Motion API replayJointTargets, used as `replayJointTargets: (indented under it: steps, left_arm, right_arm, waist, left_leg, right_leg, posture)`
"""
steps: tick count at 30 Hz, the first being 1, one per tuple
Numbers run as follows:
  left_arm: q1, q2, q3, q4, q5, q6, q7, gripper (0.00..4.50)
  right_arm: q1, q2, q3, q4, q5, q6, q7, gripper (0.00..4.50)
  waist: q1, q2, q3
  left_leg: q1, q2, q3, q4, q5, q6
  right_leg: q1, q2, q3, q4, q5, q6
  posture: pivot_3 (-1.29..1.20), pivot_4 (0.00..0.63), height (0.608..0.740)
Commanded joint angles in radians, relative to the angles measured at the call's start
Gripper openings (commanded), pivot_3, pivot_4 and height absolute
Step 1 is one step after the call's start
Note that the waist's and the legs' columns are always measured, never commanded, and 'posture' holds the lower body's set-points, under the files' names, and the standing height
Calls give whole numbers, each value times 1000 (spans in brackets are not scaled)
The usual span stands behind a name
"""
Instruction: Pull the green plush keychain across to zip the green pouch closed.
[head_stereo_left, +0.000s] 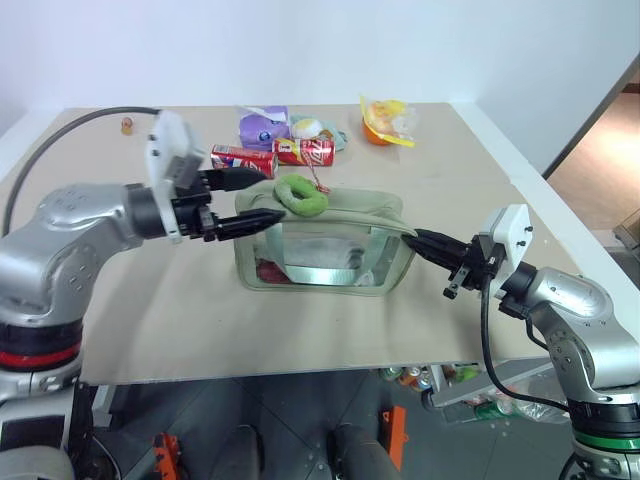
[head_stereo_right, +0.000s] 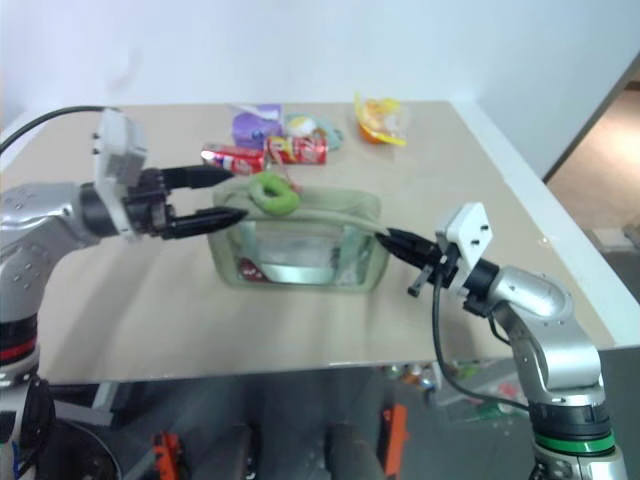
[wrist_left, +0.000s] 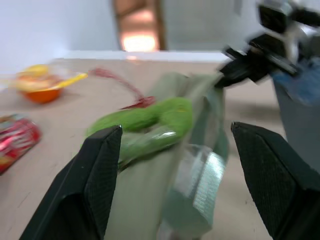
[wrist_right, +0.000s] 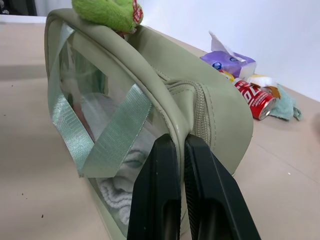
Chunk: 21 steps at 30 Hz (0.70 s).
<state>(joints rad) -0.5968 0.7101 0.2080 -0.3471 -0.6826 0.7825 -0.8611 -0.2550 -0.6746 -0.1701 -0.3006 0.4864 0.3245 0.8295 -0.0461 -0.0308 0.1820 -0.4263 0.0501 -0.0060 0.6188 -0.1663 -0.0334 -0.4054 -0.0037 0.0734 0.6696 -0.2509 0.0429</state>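
Note:
The green pouch (head_stereo_left: 322, 262) stands upright mid-table, its zip running along the top. The green plush keychain (head_stereo_left: 300, 196) lies on the pouch's top at the left end, its pink-red cord trailing toward the back. My left gripper (head_stereo_left: 256, 200) is open just left of the keychain, one finger on either side of the pouch's left end, nothing held. In the left wrist view the keychain (wrist_left: 150, 120) lies just ahead of the spread fingers (wrist_left: 95, 185). My right gripper (head_stereo_left: 420, 240) is shut on the pouch's right end (wrist_right: 220, 110), pinching the fabric there.
Behind the pouch lie two red cans (head_stereo_left: 245, 158) (head_stereo_left: 305, 150), a purple tissue packet (head_stereo_left: 263, 125), a small teal cloth and a yellow-orange wrapped toy (head_stereo_left: 385, 122). The table's right edge (head_stereo_left: 520, 190) runs close behind my right arm.

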Motion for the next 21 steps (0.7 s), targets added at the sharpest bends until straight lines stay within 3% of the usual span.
replayJointTargets:
  steps: [1, 7, 15, 21]
  left_arm:
    - [106, -25, 65, -58, 32, -33, 112, 3646]
    - [240, -120, 21, -47, 111, -146, 201, 3646]
    - [241, -186, -48, 10, 137, -210, 196, 3646]
    - [226, -218, -48, 41, 133, -246, 207, 2022]
  right_arm:
    - [-16, -9, -19, -10, 7, -12, 5, 0]
    - [-33, -13, -8, 4, 5, -13, 21, 0]
    - [-38, -19, -12, -1, 4, -2, 22, 0]
    - [-28, -21, -20, -13, 6, 3, 14, 0]
  waist:
    - [0, 0, 0]
    - [3, 0, 0]
    - [2, 0, 0]
    - [2, 0, 0]
  left_leg:
    - [0, 0, 0, 0, 0, 0]
    - [0, 0, 0, 1, 0, -1]
    - [0, 0, 0, 0, 0, -1]
    - [0, 0, 0, 0, 0, -1]
  right_leg:
    - [0, 0, 0, 0, 0, 0]
    - [0, 0, 0, 0, 1, -1]
    - [0, 1, 0, -1, 1, -1]
    - [0, 0, 0, -1, 2, 0]
  posture:
    - [0, 150, 740]
    - [0, 150, 740]
    - [0, 150, 740]
    - [0, 150, 740]
